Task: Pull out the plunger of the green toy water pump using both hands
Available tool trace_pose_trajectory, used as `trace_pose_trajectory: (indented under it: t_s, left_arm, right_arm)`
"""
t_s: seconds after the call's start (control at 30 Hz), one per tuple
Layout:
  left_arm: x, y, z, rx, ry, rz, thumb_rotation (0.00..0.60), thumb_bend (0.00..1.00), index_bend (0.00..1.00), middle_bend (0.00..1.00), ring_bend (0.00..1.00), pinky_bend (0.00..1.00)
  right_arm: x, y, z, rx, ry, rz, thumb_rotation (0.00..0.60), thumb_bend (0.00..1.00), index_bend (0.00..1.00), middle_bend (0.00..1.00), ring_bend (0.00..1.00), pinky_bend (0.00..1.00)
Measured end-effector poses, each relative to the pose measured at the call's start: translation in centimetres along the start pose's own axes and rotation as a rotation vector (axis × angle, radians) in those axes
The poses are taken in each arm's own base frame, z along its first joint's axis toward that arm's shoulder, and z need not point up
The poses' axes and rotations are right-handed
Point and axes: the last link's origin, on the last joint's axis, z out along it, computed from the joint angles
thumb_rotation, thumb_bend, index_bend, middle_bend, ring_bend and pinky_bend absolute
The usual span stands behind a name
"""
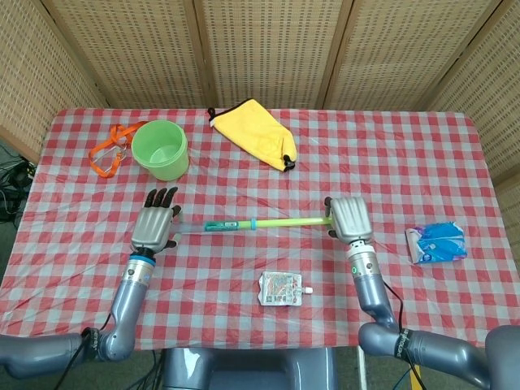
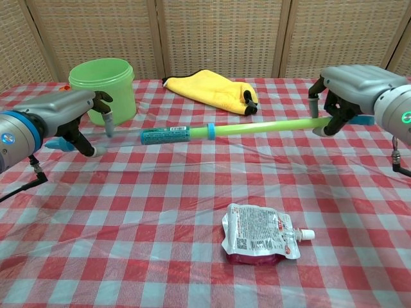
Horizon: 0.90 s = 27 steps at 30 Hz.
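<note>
The green toy water pump [image 2: 225,130] hangs above the desk [image 2: 192,256], stretched between the two hands. The right hand [image 2: 343,96] grips its green end. The left hand [image 2: 70,115] holds the clear barrel [image 2: 119,136] at the other end. Behind the left hand stands a green bucket [image 1: 160,149], with nothing in it.

One green toy water pump [image 1: 268,222], one green bucket [image 1: 160,149], one yellow bag [image 1: 256,132], one orange strap [image 1: 108,149], one foil pouch [image 1: 280,288], one blue packet [image 1: 437,241], two hands: left hand [image 1: 153,228], right hand [image 1: 350,218]
</note>
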Motion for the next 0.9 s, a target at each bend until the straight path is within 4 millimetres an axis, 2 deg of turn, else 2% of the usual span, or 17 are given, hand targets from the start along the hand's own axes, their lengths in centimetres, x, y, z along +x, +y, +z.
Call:
trace_pose_trajectory:
  t_s: [0.23, 0.9]
  left_arm:
    - [0.1, -0.4, 0.2, 0.009, 0.001, 0.015, 0.6, 0.48, 0.68, 0.0, 0.0, 0.0]
    - [0.5, -0.4, 0.7, 0.011, -0.003, 0.038, 0.6, 0.48, 0.67, 0.0, 0.0, 0.0]
  right_arm:
    - [0.3, 1.4, 0.4, -0.047, 0.004, -0.007, 0.6, 0.52, 0.81, 1.0, 0.98, 0.69]
    - [0.7, 3.5, 0.9, -0.123, 0.001, -0.03, 0.6, 0.51, 0.81, 1.0, 0.97, 0.69]
